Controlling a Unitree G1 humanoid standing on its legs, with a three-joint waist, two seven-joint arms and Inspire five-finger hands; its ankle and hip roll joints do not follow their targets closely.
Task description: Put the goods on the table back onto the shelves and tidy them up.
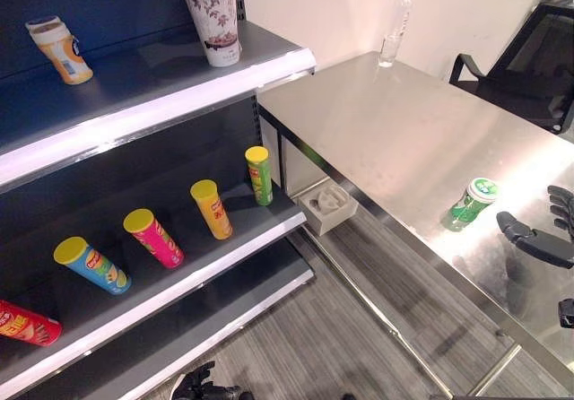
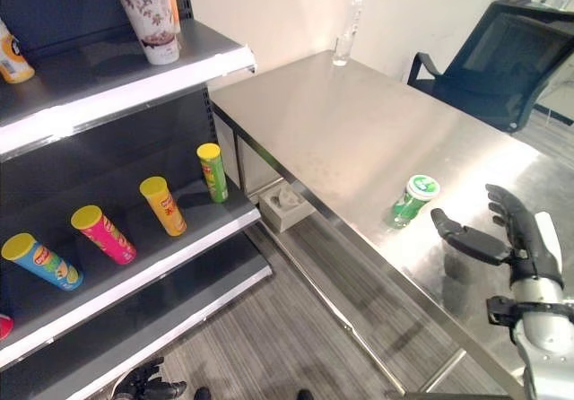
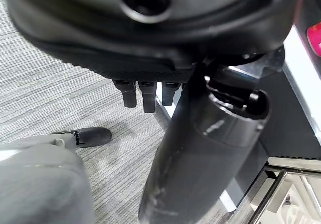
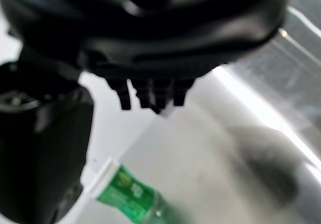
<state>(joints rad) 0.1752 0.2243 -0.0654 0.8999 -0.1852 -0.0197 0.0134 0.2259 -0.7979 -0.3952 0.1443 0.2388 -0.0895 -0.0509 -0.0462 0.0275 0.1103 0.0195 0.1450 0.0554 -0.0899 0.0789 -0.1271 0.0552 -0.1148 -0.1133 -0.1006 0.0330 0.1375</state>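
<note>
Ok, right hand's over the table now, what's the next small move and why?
Probably ease the right hand left toward the green can. The can stands on the table, untouched, and the hand is open beside it with a gap between them.

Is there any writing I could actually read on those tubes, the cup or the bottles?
None can be read.
Tubes on the middle shelf, such as the yellow tube: print too small.
Green can on the table near the right hand: label blurred.
Flowered cup: pattern, no legible words.
Water bottle: no legible label.
</note>
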